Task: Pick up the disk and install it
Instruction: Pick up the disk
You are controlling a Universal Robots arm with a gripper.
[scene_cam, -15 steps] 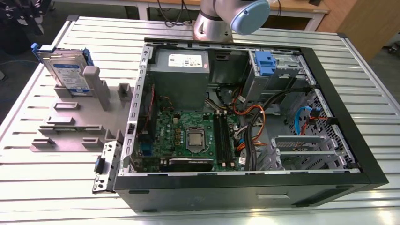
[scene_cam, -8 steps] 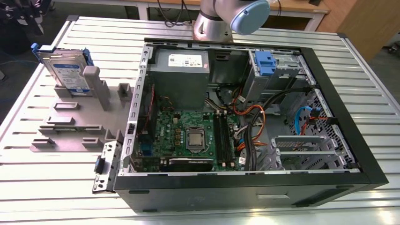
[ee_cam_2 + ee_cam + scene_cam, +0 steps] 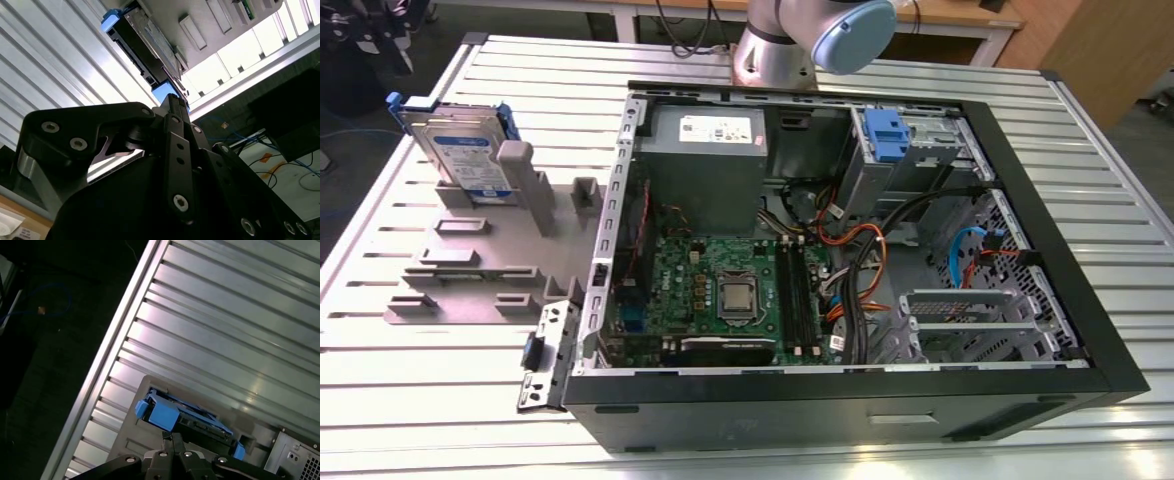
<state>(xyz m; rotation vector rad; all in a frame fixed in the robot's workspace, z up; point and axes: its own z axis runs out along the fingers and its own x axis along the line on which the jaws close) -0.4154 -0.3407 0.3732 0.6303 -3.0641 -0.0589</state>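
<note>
Standing on edge in a grey holder (image 3: 480,250) in the exterior view, the disk (image 3: 458,150) shows its blue-and-white label, with its blue carrier frame round the edges. The holder lies on the slatted metal table (image 3: 400,400), just beside the open computer case (image 3: 854,400) on the exterior view's left. The robot arm (image 3: 814,40) rises behind the case, well apart from the disk.

In the second wrist view, the end effector (image 3: 172,102) has its black fingers (image 3: 176,150) brought together to one narrow tip, and nothing is held between them. The disk (image 3: 142,42) lies straight ahead of that tip, past it and not touched, one blue corner of its frame lined up just beyond the fingertips. The grey holder sits to one side of the disk, and the ribbed table spreads on the other.

In the first wrist view, the end effector (image 3: 171,438) again has its two fingertips pressed against each other, empty. Directly ahead of them the disk (image 3: 185,416) stands in the holder, its blue frame nearest the tip. Farther ahead the table's slats run on, and a corner of the computer case shows off to the side of the fingers.
</note>
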